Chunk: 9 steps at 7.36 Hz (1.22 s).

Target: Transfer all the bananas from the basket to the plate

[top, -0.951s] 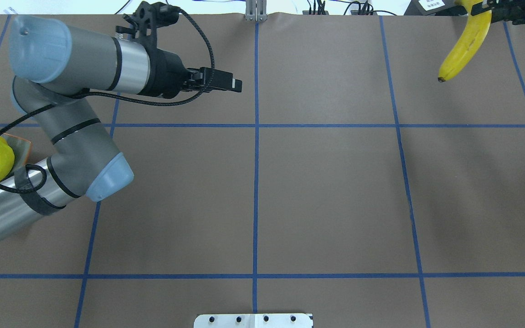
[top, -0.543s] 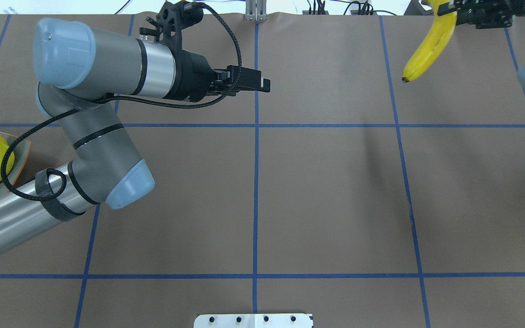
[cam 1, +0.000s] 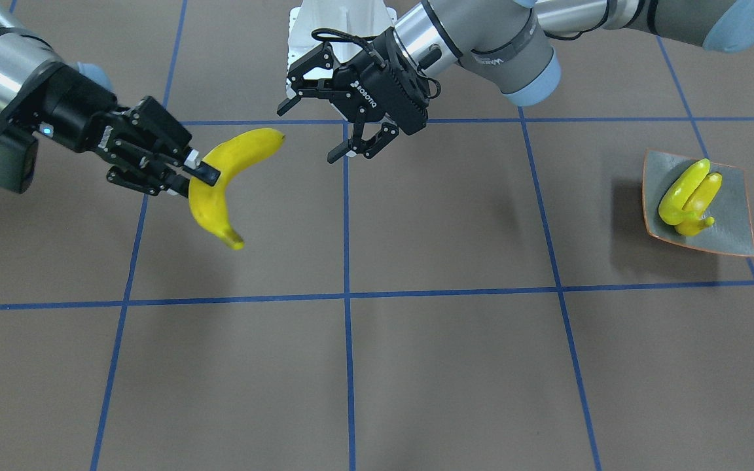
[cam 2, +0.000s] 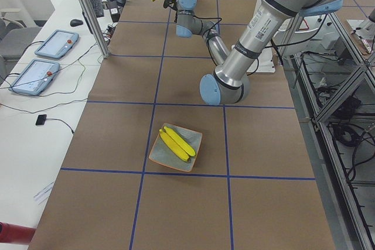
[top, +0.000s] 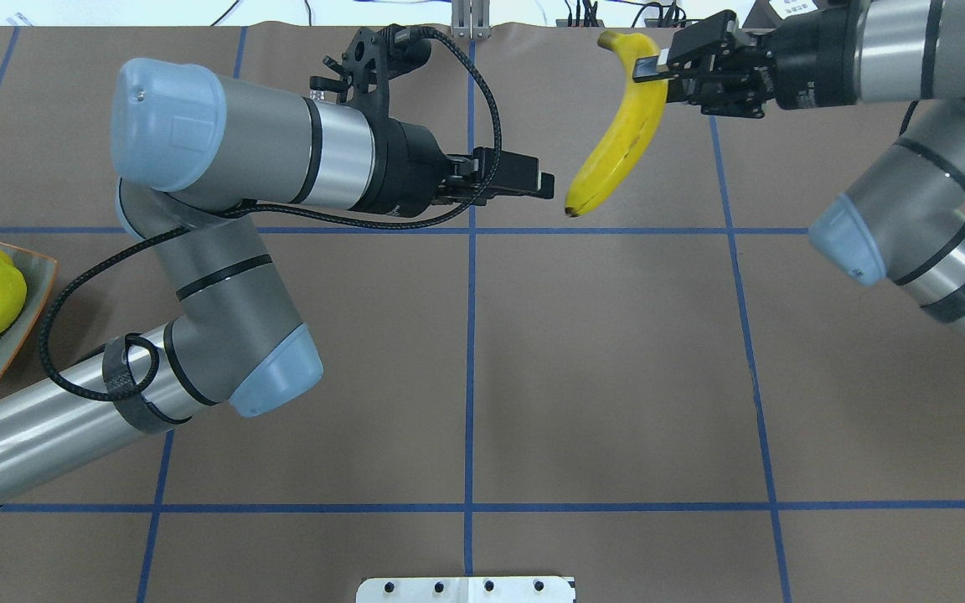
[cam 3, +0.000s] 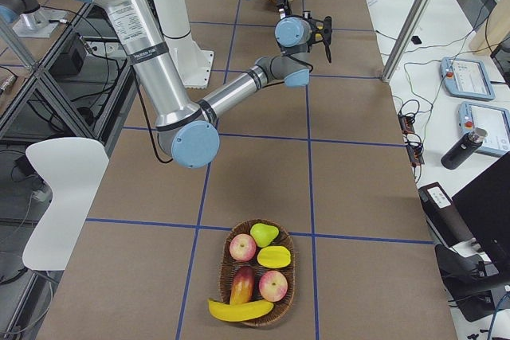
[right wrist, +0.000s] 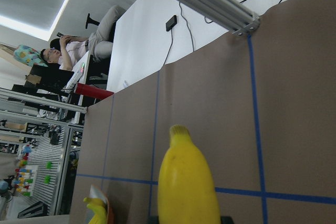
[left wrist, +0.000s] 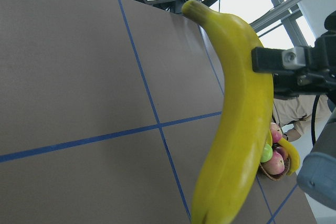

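Right gripper [cam 1: 197, 173] clamps glossy banana [cam 1: 218, 196] near stem, aloft by bench's far edge. Left gripper [cam 1: 307, 135] is wide open, empty, facing it. Likely light, rigid, slick; take the thick middle.

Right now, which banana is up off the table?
The banana pinched in the right gripper, hanging in the air near the left gripper. The two bananas on the plate and the last banana in the basket are lying down.
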Motion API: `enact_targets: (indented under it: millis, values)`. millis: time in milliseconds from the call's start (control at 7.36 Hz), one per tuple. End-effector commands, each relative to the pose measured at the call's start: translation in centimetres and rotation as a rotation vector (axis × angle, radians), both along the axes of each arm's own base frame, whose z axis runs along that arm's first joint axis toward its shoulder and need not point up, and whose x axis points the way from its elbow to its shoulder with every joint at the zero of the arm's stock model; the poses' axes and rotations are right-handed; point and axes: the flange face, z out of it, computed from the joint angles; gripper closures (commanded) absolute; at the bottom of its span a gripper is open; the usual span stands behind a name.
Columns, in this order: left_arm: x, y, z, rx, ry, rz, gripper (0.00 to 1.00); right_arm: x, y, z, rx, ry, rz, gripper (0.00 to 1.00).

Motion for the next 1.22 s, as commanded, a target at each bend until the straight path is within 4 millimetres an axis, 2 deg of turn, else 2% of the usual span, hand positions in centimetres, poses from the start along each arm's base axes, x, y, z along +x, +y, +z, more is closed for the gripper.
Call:
enact_targets:
  millis: [0,272,543,679,1087]
  values:
    - [0.2,0.2,0.0,0.001,0.001,0.008,0.0,-2.9,2.5,-1.3,0.005,-0.043,0.008,1.0]
    - [1.3,1.6,-0.1,0.006,0.002,0.04,0.0,-4.6,3.5,-1.5,0.005,-0.053,0.014,1.0]
    - [1.6,2.6,-0.4,0.013,0.011,0.055,0.0,-5.1,3.8,-1.7,0.004,-0.057,0.008,1.0]
    - [1.6,2.6,-0.3,0.015,0.009,0.055,0.04,-5.3,4.0,-1.7,0.003,-0.056,0.003,1.0]
    - [1.6,2.6,0.0,0.017,0.005,0.056,0.75,-5.4,4.0,-1.3,0.001,-0.046,-0.002,1.0]
